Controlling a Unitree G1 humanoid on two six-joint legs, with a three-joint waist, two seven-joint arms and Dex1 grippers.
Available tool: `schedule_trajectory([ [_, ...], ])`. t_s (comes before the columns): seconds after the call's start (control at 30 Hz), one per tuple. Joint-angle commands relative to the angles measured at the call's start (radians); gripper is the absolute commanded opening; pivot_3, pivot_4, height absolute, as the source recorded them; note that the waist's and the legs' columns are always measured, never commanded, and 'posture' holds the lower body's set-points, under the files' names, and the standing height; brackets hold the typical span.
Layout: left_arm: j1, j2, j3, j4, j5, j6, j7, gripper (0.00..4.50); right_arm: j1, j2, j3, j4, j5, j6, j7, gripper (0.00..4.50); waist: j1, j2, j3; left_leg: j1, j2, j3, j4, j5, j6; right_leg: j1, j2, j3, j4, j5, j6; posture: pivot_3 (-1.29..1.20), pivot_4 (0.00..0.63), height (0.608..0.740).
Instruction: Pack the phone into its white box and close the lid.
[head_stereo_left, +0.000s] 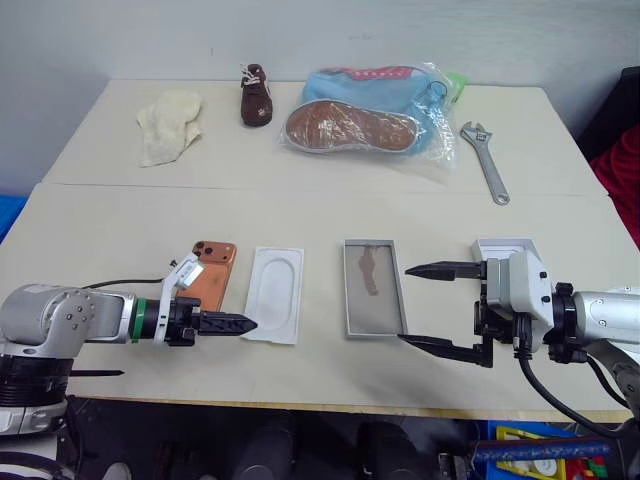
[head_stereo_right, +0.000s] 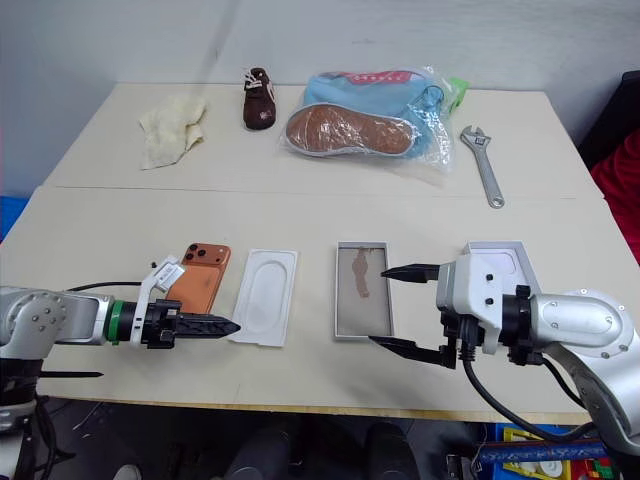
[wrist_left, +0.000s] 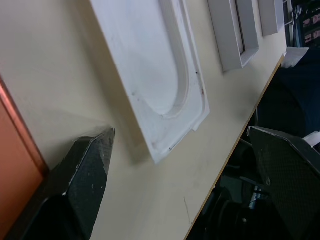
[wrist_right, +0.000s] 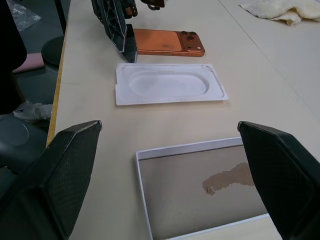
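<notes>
Phone (head_stereo_left: 207, 278) lies flat on the table (head_stereo_left: 300, 215), back up, at your left, with the insert (head_stereo_left: 275, 294) just beside it and the box (head_stereo_left: 372, 287) further right. The lid (head_stereo_left: 503, 247) sits beyond the right gripper (head_stereo_left: 437, 307), partly hidden by it.

Left gripper (head_stereo_left: 240, 324) hangs low between phone and insert, tip over the insert's near corner. In the left wrist view its fingers stand apart with nothing between them. Right gripper is spread wide and empty, one finger past each side of the box's near right corner.

Risks, as judged:
- The left fingers point across the insert, not the phone. Closing here would likely catch the insert's edge or shove it toward the box.
- The phone is thin and flat on the table, so a pinch from above may slide off or push it. An edge grip looks safer.
- The right gripper is well above the box wall, but a nudge on the way down could skew the box before loading.

Orientation: phone's long axis runs away from you, roughly parallel to insert and box, leaning slightly right at the far end. Lens cluster is at the far left corner.
</notes>
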Motion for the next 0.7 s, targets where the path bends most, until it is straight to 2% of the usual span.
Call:
schedule_trajectory([
  [0.03,-0.005,-0.015,-0.043,0.048,0.044,-0.026,-0.004,3.3,0.016,0.004,-0.043,-0.046,0.014,-0.001,-0.018,4.5,0.001,0.0,0.0,0.0,0.0,0.0,0.0,0.0,0.0,0.0,0.0,0.0,0.0,0.0,0.0,0.0,0.15,0.74],
  [0.07,-0.014,-0.025,-0.05,0.067,0.049,-0.028,-0.005,2.98,0.023,0.003,-0.048,-0.049,0.015,-0.001,-0.022,4.5,0.002,0.0,0.0,0.0,0.0,0.0,0.0,0.0,0.0,0.0,0.0,0.0,0.0,0.0,0.0,0.0,0.15,0.74],
  [0.47,-0.081,-0.15,-0.08,0.144,0.082,-0.016,0.007,2.98,0.063,0.0,-0.079,-0.064,0.008,-0.005,-0.049,4.5,0.02,0.0,0.0,0.0,-0.002,0.0,0.001,0.0,0.001,0.001,-0.001,0.0,0.0,0.0,0.0,0.0,0.15,0.74],
  [0.67,-0.076,-0.171,-0.08,0.142,0.096,-0.022,0.007,1.12,0.07,-0.004,-0.085,-0.064,0.006,-0.005,-0.053,4.5,0.024,0.0,0.0,0.0,-0.002,0.0,0.001,0.0,0.001,0.001,-0.001,0.0,0.0,0.0,0.0,0.0,0.15,0.74],
  [0.7,-0.071,-0.179,-0.079,0.141,0.096,-0.02,0.012,1.12,0.078,-0.006,-0.086,-0.064,-0.001,-0.009,-0.048,4.5,0.024,0.0,0.0,0.0,-0.002,0.0,0.001,0.0,0.001,0.001,-0.001,0.0,-0.001,0.0,0.0,0.0,0.15,0.74],
])
